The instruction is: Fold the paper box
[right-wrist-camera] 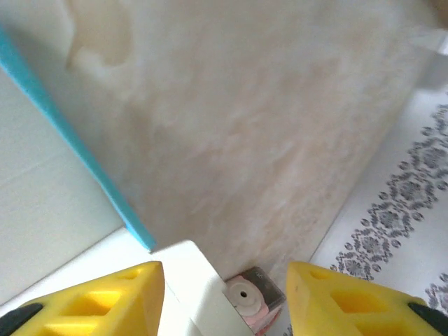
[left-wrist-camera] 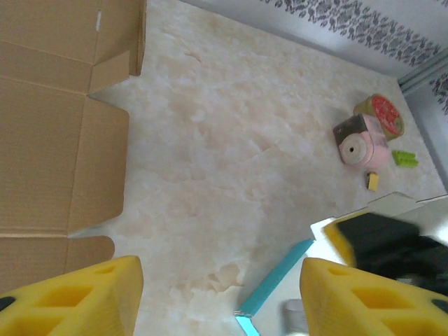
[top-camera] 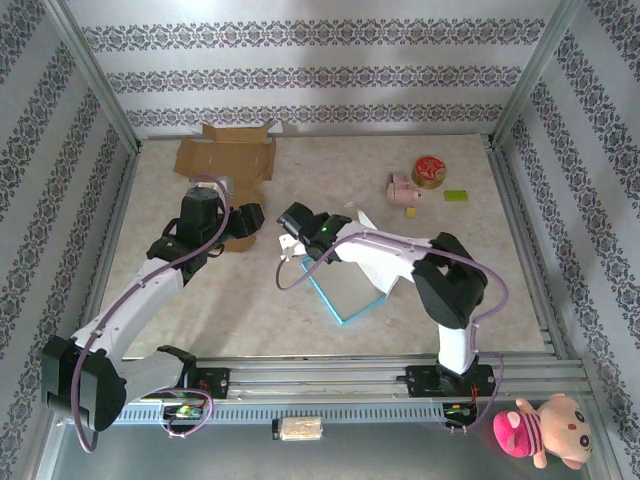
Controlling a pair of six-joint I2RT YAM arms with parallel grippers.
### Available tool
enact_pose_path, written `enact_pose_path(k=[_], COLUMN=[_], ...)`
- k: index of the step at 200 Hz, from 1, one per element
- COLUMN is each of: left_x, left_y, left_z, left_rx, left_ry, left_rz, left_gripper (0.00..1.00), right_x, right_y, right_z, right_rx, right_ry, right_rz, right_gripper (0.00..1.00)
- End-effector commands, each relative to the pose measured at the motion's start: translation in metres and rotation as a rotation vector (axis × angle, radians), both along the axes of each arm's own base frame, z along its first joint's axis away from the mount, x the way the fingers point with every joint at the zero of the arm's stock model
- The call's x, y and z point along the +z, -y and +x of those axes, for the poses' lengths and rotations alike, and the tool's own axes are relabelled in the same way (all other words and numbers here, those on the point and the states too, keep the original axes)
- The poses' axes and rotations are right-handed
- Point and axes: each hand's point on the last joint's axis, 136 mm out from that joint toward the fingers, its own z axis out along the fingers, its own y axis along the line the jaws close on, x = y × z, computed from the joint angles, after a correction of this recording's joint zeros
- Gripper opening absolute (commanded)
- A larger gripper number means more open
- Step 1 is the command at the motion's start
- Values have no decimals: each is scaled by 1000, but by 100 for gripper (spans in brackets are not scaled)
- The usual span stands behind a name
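Top view: left gripper [top-camera: 248, 222] and right gripper [top-camera: 292, 232] face each other tip to tip, close but apart, both open about halfway and holding nothing. The paper box [top-camera: 345, 292], part-folded with blue side walls and a raised white lid, lies behind the right gripper's tips, partly under that arm. Flat brown cardboard [top-camera: 225, 155] sits beyond the left gripper. Left wrist: left gripper [left-wrist-camera: 220, 280] has its yellow fingers [left-wrist-camera: 84, 297] wide apart with bare table [left-wrist-camera: 231, 140] between them. The box's blue edge [left-wrist-camera: 276, 278] is just inside the right-hand finger, the cardboard [left-wrist-camera: 49, 140] outside the other, and the pink toy [left-wrist-camera: 360, 143] well ahead. Right wrist: right gripper [right-wrist-camera: 224, 269] has its jaws apart, and a white flap corner of the paper box [right-wrist-camera: 42, 182] sits between them near the left-hand finger, not pinched as far as I can tell. Risks: the flap is unheld, so a crease may spring back flat. Nothing pins the box, so a nudge from either finger could slide it on the smooth table. Closing off-centre could catch only the corner and crumple it.
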Motion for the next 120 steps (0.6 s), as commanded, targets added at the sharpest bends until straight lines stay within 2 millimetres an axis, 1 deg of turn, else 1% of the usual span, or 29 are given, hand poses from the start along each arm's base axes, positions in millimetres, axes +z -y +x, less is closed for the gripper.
enact_pose_path(k=[1,10,17,23,27,34,42,49,54,60,71,83,91,97,108,114,117,118,120], left_x=[30,37,42,48,50,52,55,56,55,55,52,45,39,35,28,27,28,28,27], left_y=[12,21,30,37,42,49,60,69,75,83,96,107,115,121,134,140,143,144,146], left_z=[9,8,7,5,4,1,-3,-8,-12,-18,-29,-38,-44,-50,-64,-73,-76,-77,-81], left_rx=[-114,-174,-232,-284,-316,-370,-446,-509,-558,-619,-713,-779,-819,-850,-928,-977,-995,-1001,-1015], left_ry=[125,164,204,247,270,310,360,396,415,431,436,418,410,403,387,389,390,390,388], left_rz=[30,24,16,10,9,11,14,13,9,-7,-27,-17,10,35,73,79,77,76,71], left_gripper=[61,61,61,61,61,62,63,63,63,64,66,67,68,69,71,71,71,72,72], right_x=[50,70,82,88,87,90,85,83,78,76,73,69,61,51,26,14,13,8,6], right_y=[-2,6,15,20,23,29,40,47,52,57,59,65,70,76,86,88,87,87,87], right_z=[-25,-34,-45,-59,-69,-87,-107,-124,-137,-150,-172,-189,-198,-205,-214,-217,-218,-218,-218], right_rx=[-247,-435,-595,-711,-780,-877,-1028,-1130,-1195,-1249,-1326,-1401,-1450,-1508,-1630,-1689,-1704,-1720,-1726], right_ry=[-44,-59,-92,-147,-192,-254,-307,-357,-392,-431,-501,-521,-530,-528,-530,-540,-545,-546,-548], right_rz=[336,520,664,778,839,948,1057,1138,1171,1213,1288,1349,1361,1359,1348,1348,1356,1357,1359], right_gripper=[52,53,53,53,52,51,49,48,48,48,47,49,50,51,53,54,54,54,54])
